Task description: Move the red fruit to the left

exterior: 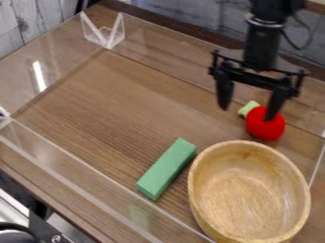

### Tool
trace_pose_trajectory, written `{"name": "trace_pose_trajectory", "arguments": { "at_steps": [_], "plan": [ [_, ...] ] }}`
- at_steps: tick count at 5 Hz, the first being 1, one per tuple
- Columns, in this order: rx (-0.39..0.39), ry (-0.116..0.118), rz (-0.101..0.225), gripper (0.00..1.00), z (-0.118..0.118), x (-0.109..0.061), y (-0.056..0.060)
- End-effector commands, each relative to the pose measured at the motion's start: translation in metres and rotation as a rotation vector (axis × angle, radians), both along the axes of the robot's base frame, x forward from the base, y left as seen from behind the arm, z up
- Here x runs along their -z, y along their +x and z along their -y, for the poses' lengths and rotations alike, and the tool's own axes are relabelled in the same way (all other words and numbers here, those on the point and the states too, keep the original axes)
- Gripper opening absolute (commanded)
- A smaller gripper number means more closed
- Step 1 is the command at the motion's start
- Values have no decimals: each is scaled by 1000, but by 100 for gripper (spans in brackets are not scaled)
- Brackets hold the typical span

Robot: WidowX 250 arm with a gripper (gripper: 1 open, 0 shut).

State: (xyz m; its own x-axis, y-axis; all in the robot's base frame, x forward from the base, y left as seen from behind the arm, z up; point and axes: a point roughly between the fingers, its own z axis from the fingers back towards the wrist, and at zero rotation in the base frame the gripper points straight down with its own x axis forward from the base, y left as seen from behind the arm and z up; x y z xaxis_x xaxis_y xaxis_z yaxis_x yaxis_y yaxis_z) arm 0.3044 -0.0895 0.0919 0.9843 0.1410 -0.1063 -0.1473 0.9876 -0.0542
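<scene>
Well, the gripper (257,100) hung with its dark prongs spread apart, one tip seemingly brushing the red fruit (265,123), though from where I stood I couldn't be sure of contact; that fruit sat on the tabletop (114,104) far to the right, just above the wooden bowl (249,196); being round, it might have rolled off sideways under an off-centre pinch, or bumped the bowl's rim; the green block (166,168) lay flat, matte and rectangular on streaky wood grain behind clear plastic walls (76,173)
</scene>
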Motion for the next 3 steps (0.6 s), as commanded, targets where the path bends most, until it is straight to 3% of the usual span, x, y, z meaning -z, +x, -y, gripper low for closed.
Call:
{"name": "trace_pose_trajectory", "arguments": {
  "at_steps": [1,3],
  "plan": [
    [-80,-25,74,100,18,-15,17],
    [-136,-26,75,100,33,5,31]
  ]
}}
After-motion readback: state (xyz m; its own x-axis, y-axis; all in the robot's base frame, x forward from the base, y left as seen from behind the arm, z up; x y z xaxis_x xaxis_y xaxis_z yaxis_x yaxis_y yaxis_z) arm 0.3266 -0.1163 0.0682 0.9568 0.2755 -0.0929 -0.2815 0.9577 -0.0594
